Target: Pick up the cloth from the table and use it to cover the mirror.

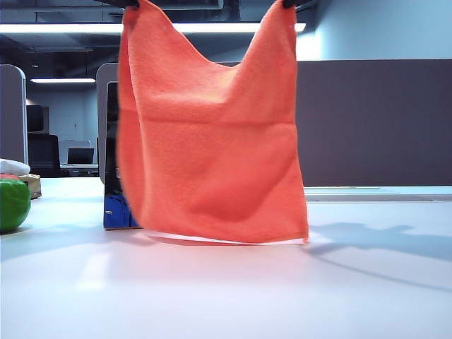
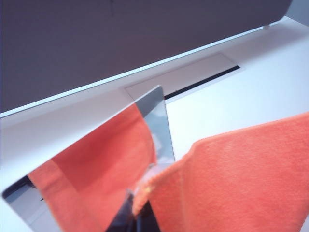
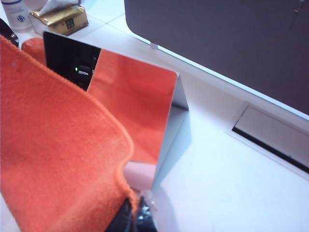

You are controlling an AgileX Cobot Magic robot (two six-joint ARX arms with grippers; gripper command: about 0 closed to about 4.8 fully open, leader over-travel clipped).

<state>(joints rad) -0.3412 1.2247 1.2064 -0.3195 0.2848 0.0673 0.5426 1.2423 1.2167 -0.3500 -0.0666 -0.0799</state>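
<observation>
Cloth point(image 1: 212, 141) hangs by two corners from clamped left point(image 1: 131, 3) and right jaws point(image 1: 288, 4).

Cloth point(image 3: 53, 145) in right gripper point(image 3: 137, 215), before mirror point(image 3: 135, 106)

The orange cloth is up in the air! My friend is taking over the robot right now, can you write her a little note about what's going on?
Left gripper: shut on one top corner of the cloth.
Right gripper: shut on the other top corner.
The cloth hangs spread between them, its bottom edge just above the table.
The mirror stands behind the cloth, one side still peeking out.
Done: cloth picked up and raised.
Left: carry it over the mirror, lower it, let go.
</observation>
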